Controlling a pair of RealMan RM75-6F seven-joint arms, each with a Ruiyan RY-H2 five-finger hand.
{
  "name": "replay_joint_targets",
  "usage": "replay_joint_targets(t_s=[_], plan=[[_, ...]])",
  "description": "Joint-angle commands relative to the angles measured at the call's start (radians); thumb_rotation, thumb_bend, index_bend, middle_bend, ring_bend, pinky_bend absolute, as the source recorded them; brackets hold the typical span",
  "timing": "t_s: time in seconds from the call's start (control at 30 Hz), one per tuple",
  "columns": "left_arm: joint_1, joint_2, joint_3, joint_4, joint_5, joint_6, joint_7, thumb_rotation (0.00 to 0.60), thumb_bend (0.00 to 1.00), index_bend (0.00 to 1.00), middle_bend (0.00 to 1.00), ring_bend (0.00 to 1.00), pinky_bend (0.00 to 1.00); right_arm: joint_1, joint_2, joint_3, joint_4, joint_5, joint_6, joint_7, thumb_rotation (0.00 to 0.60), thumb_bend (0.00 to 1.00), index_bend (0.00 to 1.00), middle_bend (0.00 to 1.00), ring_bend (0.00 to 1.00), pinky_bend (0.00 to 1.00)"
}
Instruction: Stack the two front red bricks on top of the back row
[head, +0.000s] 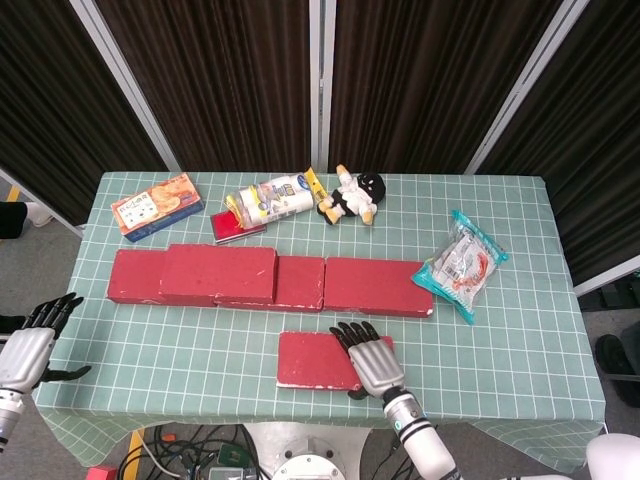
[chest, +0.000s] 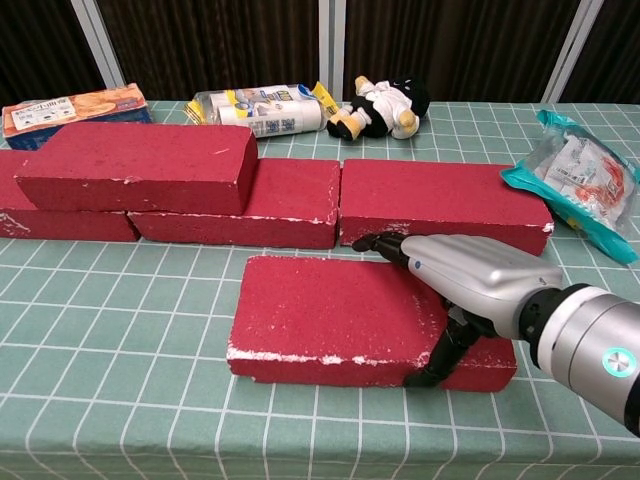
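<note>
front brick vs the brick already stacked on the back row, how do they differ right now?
The front brick lies flat on the table; the stacked brick rests on top of the back row. The right hand grips the front brick's right end, fingers over its top; nothing touches the stacked brick. Both are red, chipped white at the edges, and lie lengthwise.
</note>
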Motion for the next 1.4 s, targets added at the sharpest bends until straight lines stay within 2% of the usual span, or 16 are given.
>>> replay_joint_targets(t_s=[0.03, 0.17, 0.37, 0.57, 0.7, 0.87, 1.0, 1.1, 1.23, 1.4], plan=[[0.000, 0.000, -0.001, 0.000, 0.001, -0.002, 0.000, 0.600, 0.01, 0.04, 0.00, 0.00, 0.00, 0.006, -0.006, -0.004, 0.009, -0.002, 0.013, 0.004, 0.600, 0.00, 0.00, 0.15, 0.00, 0.00], [-0.001, 0.001, -0.004, -0.002, 0.003, -0.006, 0.000, 0.600, 0.01, 0.04, 0.00, 0.00, 0.00, 0.010, -0.013, -0.009, 0.018, -0.006, 0.032, 0.014, 0.600, 0.01, 0.01, 0.25, 0.00, 0.00], [-0.001, 0.007, -0.007, -0.012, 0.008, -0.006, 0.002, 0.600, 0.01, 0.04, 0.00, 0.00, 0.00, 0.004, -0.005, -0.025, 0.010, -0.049, 0.061, 0.049, 0.600, 0.05, 0.12, 0.34, 0.00, 0.00], [0.000, 0.014, -0.010, -0.031, 0.009, -0.006, 0.010, 0.600, 0.01, 0.04, 0.00, 0.00, 0.00, 0.002, 0.105, -0.007, -0.105, -0.112, 0.077, 0.107, 0.600, 0.05, 0.13, 0.35, 0.00, 0.00], [-0.002, 0.021, -0.015, -0.043, 0.005, -0.009, 0.011, 0.600, 0.01, 0.04, 0.00, 0.00, 0.00, 0.015, 0.231, 0.042, -0.191, -0.137, 0.074, 0.142, 0.600, 0.05, 0.13, 0.34, 0.00, 0.00], [-0.004, 0.030, -0.020, -0.063, 0.003, -0.011, 0.019, 0.600, 0.01, 0.04, 0.00, 0.00, 0.00, 0.059, 0.362, 0.144, -0.208, -0.094, 0.054, 0.158, 0.600, 0.05, 0.15, 0.34, 0.00, 0.00], [-0.004, 0.036, -0.022, -0.075, -0.001, -0.015, 0.016, 0.600, 0.01, 0.04, 0.00, 0.00, 0.00, 0.110, 0.433, 0.215, -0.173, -0.005, 0.001, 0.182, 0.600, 0.05, 0.15, 0.34, 0.00, 0.00], [-0.006, 0.038, -0.023, -0.079, 0.000, -0.020, 0.013, 0.600, 0.01, 0.04, 0.00, 0.00, 0.00, 0.163, 0.470, 0.249, -0.118, 0.074, -0.072, 0.197, 0.600, 0.05, 0.15, 0.34, 0.00, 0.00], [-0.009, 0.034, -0.025, -0.081, 0.002, -0.022, 0.011, 0.600, 0.01, 0.04, 0.00, 0.00, 0.00, 0.234, 0.490, 0.263, -0.022, 0.143, -0.187, 0.232, 0.600, 0.05, 0.16, 0.34, 0.00, 0.00], [-0.012, 0.029, -0.028, -0.078, 0.006, -0.024, 0.003, 0.600, 0.01, 0.04, 0.00, 0.00, 0.00, 0.308, 0.455, 0.251, 0.114, 0.203, -0.302, 0.296, 0.600, 0.03, 0.16, 0.34, 0.00, 0.00]])
